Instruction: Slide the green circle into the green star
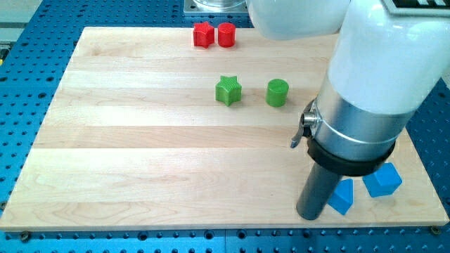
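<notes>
A pale wooden counter [140,140] lies on a blue perforated base, with the blocks scattered toward its top and lower-right parts. The green circle [277,93] sits near the counter's upper middle, and the green star [228,91] lies just beside it at its 9 o'clock, a small gap between them, so the two are apart and almost level with each other. My tip [310,215] rests near the bottom edge, well apart from the circle, at about its 5 o'clock. It stands just beside a blue block [342,197], with a second blue block [383,180] at that one's 2 o'clock. There are no fingers on this rig, only the rod, so nothing is gripped. To drive the circle leftward into the star, I judge my tip must first come round to the circle's 3 o'clock side. Two red blocks [214,34] sit touching at the top edge, clear of that path.
</notes>
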